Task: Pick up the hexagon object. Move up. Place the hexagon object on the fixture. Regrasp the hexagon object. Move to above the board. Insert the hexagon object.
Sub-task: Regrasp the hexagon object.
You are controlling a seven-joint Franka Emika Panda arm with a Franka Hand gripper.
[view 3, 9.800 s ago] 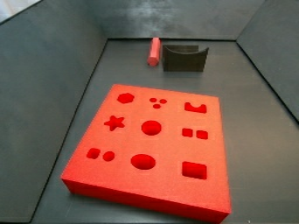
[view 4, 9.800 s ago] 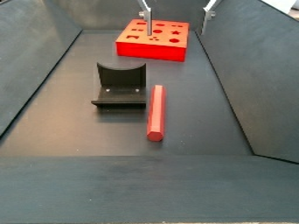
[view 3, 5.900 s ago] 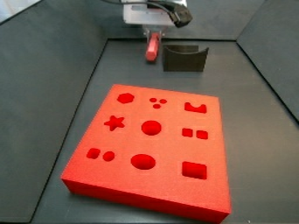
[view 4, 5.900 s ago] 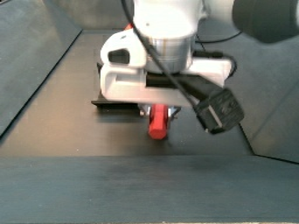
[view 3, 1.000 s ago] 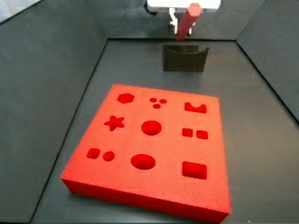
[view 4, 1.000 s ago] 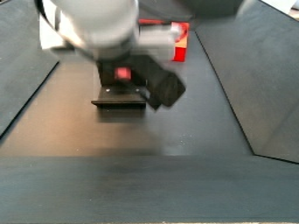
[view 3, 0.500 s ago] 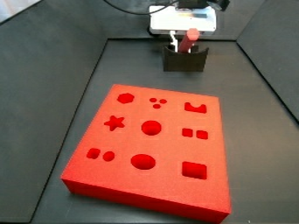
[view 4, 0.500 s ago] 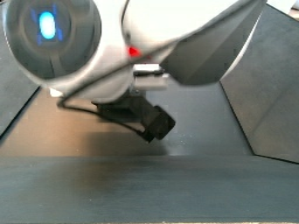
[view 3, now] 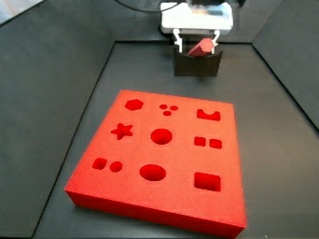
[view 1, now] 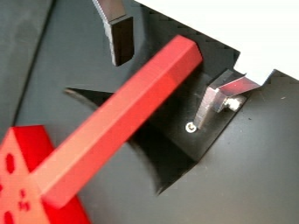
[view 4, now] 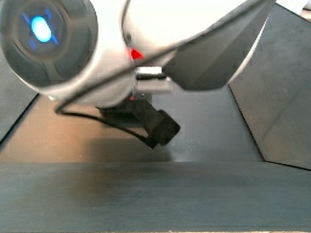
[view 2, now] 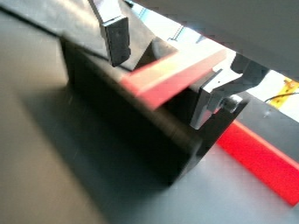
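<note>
The salmon-red hexagon object lies in the notch of the dark fixture, sticking out of it towards the red board. My gripper straddles the bar. Its fingers stand apart, with a gap on each side of the bar, so it is open. In a side view the gripper hangs right over the fixture at the back of the floor, with a bit of the bar showing red between the fingers. The bar and fixture also show in a wrist view.
The board, with star, round, square and hexagon holes, lies in the near middle of the floor. Grey walls enclose the floor on three sides. In a side view the arm's white body fills much of the upper part of the picture.
The gripper came down with the bar from above the fixture, set it in the notch and spread its fingers off it.
</note>
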